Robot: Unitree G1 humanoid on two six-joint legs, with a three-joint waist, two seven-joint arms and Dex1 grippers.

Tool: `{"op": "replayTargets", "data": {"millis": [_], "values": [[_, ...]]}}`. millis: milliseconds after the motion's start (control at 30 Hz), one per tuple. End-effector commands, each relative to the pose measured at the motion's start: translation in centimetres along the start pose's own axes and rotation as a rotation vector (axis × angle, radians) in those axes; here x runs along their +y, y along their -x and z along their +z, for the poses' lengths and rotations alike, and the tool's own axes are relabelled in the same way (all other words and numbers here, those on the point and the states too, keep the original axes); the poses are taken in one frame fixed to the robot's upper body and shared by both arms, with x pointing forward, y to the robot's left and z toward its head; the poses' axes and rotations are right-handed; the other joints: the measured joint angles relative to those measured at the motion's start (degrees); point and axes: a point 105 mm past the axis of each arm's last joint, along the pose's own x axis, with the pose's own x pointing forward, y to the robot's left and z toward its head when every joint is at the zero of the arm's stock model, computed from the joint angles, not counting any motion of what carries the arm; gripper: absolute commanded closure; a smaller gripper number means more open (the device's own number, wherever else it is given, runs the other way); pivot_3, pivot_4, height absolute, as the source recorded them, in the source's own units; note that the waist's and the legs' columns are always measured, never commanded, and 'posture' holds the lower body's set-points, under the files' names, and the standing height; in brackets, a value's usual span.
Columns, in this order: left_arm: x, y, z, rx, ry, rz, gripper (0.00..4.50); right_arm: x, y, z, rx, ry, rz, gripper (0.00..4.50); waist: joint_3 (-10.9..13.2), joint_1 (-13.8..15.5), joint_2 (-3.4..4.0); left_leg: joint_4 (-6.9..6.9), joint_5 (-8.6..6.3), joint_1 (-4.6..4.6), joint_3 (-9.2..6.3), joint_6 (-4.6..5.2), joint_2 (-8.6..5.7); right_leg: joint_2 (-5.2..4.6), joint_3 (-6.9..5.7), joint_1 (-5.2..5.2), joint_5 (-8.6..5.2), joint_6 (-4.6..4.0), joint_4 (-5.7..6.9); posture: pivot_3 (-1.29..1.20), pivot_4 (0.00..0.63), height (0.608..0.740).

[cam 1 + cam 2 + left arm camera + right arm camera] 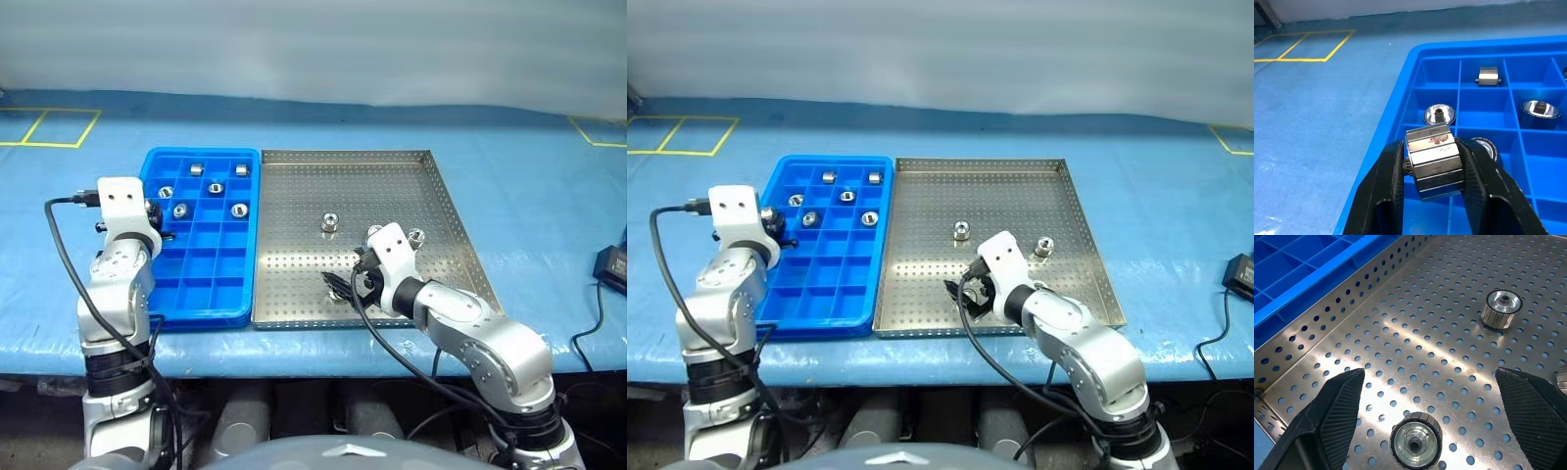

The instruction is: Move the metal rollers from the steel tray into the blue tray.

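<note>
My left gripper (1432, 147) is shut on a metal roller (1433, 164), held above the left rim of the blue tray (201, 315). Several rollers lie in the tray's far compartments, such as one (238, 210). My right gripper (1430, 377) is open, low over the near left part of the steel tray (451, 196). One roller (1415, 443) lies on the perforated floor between its fingers, untouched. Further off on the steel tray stand a second roller (330, 223) and a third (416, 236).
The two trays sit side by side on a blue table cover, blue tray on the left. A black box (612, 262) with a cable lies at the right edge. Yellow tape marks (59, 127) run along the far corners. The table's front edge is just below the trays.
</note>
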Motion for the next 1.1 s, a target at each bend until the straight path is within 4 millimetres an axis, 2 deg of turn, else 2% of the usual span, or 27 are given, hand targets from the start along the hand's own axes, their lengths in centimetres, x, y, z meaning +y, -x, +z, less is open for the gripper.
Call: {"op": "replayTargets", "data": {"millis": [33,200,267,300,400,467,533,600,667,867,1100], "values": [[0.7,-0.2,-0.5,0.023,-0.015,0.057,3.24,0.0,0.4,0.9,-0.040,0.028,-0.009,0.00,0.0,-0.1,0.00,0.00,0.00,0.00,0.00,0.00,0.01,0.00,0.00,0.00,0.01,0.00,0.00,0.08,0.150,0.740],[1.3,-0.1,-1.7,0.085,0.003,0.117,3.24,-0.3,0.8,0.7,-0.039,0.019,-0.037,0.00,0.0,-0.4,-0.01,-0.01,0.00,-0.01,0.00,0.00,0.01,0.00,0.00,-0.01,0.02,-0.01,0.00,0.06,0.150,0.740],[0.6,-0.1,-1.2,0.071,0.015,0.084,2.50,-0.3,0.9,0.6,-0.038,0.016,-0.044,0.00,0.0,-0.5,-0.01,0.00,0.00,-0.01,0.00,0.00,0.01,-0.01,-0.01,-0.01,0.02,-0.01,0.00,0.06,0.150,0.740],[0.1,-0.1,-0.8,0.052,0.017,0.060,2.29,-0.3,0.9,0.5,-0.038,0.015,-0.047,0.00,0.0,-0.5,-0.01,0.00,0.00,0.00,0.00,0.00,0.01,-0.01,-0.01,-0.01,0.02,-0.02,0.01,0.05,0.150,0.740],[-3.1,0.3,1.9,-0.056,0.014,-0.124,1.29,-0.3,1.0,0.5,-0.038,0.012,-0.052,0.00,0.0,-0.5,-0.02,0.01,0.00,0.01,0.00,0.00,0.01,-0.01,-0.01,0.00,0.01,-0.02,0.02,0.05,0.150,0.740],[-6.4,1.3,3.8,-0.137,0.005,-0.330,1.29,-0.3,1.0,0.5,-0.039,0.011,-0.055,0.00,0.0,-0.4,-0.02,0.06,0.01,-0.02,0.00,0.00,0.00,-0.02,-0.01,0.01,0.00,-0.06,0.02,0.04,0.150,0.740],[-9.1,2.5,4.9,-0.181,-0.009,-0.513,1.29,-0.4,1.0,0.5,-0.040,0.009,-0.058,0.00,0.0,-0.5,-0.03,0.08,0.01,-0.04,0.02,0.02,-0.02,-0.04,0.00,0.01,-0.01,-0.10,0.00,0.04,0.150,0.740],[-12.0,4.1,5.4,-0.191,-0.013,-0.729,1.29,-0.4,1.0,0.5,-0.042,0.007,-0.062,0.00,0.0,-0.8,-0.02,0.07,-0.01,-0.03,0.06,0.05,-0.03,-0.06,0.04,0.00,-0.02,-0.13,-0.01,0.04,0.150,0.740],[-14.0,5.0,5.2,-0.170,-0.056,-0.868,1.29,-0.4,1.0,0.4,-0.041,0.006,-0.066,0.00,0.0,-1.2,-0.01,0.06,-0.01,-0.02,0.07,0.05,-0.02,-0.04,0.04,0.00,-0.02,-0.13,-0.01,0.03,0.150,0.740],[-18.9,3.8,4.1,-0.063,-0.126,-0.977,1.29,-0.6,1.0,0.4,-0.047,-0.001,-0.084,0.00,0.0,-1.6,0.00,0.07,0.00,0.01,0.06,0.06,-0.01,0.06,0.05,0.00,-0.12,0.15,0.03,0.01,0.150,0.740],[-24.2,3.0,3.3,-0.106,-0.177,-1.029,1.29,-0.9,1.3,0.2,-0.053,-0.013,-0.116,0.00,0.0,-1.6,-0.01,0.07,-0.04,-0.08,0.11,0.14,-0.13,0.01,0.10,-0.04,0.01,0.12,-0.05,-0.03,0.150,0.740]]}}
